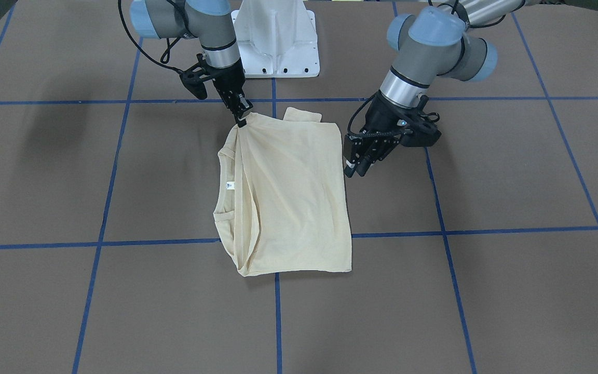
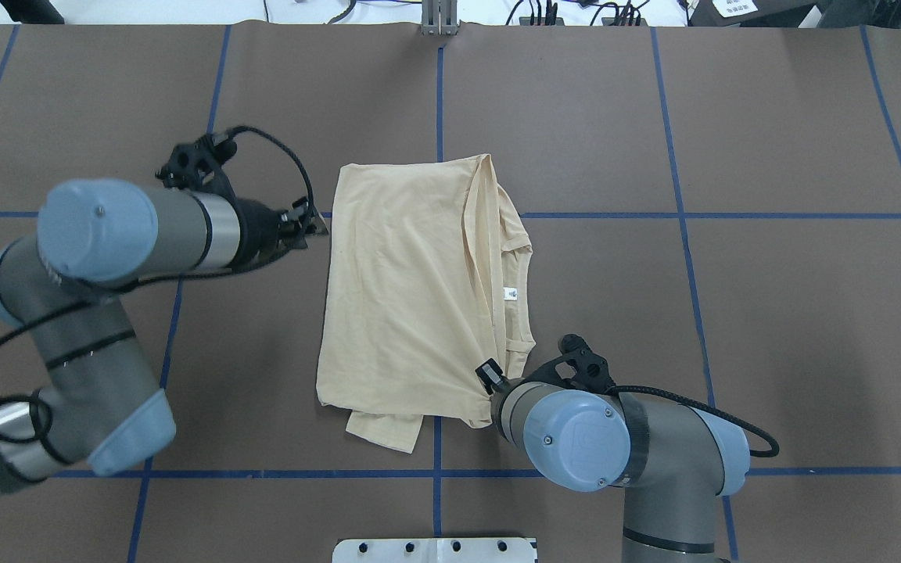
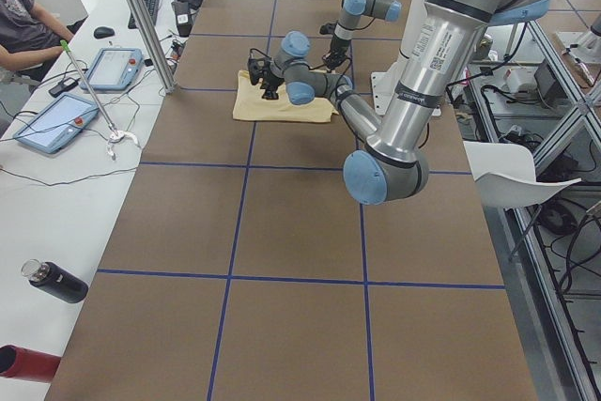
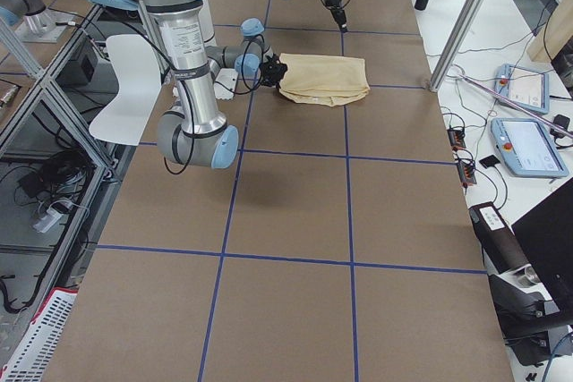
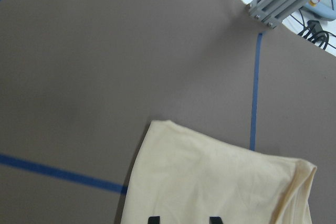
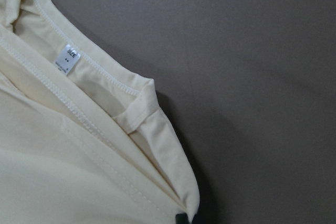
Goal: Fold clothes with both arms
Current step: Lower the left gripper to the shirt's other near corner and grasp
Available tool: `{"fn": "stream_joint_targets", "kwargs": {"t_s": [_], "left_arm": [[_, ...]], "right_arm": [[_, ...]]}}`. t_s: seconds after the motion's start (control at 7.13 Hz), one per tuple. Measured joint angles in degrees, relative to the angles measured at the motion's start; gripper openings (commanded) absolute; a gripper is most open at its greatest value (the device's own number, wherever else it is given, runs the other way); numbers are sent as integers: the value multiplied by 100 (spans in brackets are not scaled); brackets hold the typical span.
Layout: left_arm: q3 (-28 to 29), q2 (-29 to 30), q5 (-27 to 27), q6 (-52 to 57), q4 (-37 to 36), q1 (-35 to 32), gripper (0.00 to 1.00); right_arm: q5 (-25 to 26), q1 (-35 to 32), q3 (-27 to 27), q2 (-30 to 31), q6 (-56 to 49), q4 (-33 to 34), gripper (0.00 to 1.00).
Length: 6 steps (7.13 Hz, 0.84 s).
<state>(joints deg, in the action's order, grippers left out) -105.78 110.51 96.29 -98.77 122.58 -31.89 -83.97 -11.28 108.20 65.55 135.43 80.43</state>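
Front view: right gripper [image 1: 240, 120] pinches the corner of the shirt [image 1: 288, 197] nearest the robot, shirt lying centred on the table [image 1: 486, 291]. Left gripper [image 1: 353, 167] hangs just beside the opposite edge. Overhead: fabric bunches toward that pinch. Left wrist: fingers [image 5: 153, 219] spread over cloth, best clamp first, then lift both evenly.

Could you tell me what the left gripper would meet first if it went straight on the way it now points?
Most likely the T-shirt: the left gripper points at its folded side edge, with only bare table between; its height is unclear.
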Motion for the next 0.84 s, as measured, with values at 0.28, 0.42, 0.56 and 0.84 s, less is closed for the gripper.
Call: {"fn": "stream_joint_targets", "kwargs": {"t_s": [0.28,0.42,0.56,0.84], "left_arm": [[-299,-433,-589,-981,2,957,42],[-324,-519,-701,-1280,-12,1237,42],[-330,-556,-728,-1473,-25,1404,42],[-320,-571,-665,-1615,-78,1549,42]], "right_arm": [[5,86,189,147,1,7,0],[11,95,221,172,1,8,0],[17,97,232,175,1,8,0],[20,102,241,176,1,8,0]]}}
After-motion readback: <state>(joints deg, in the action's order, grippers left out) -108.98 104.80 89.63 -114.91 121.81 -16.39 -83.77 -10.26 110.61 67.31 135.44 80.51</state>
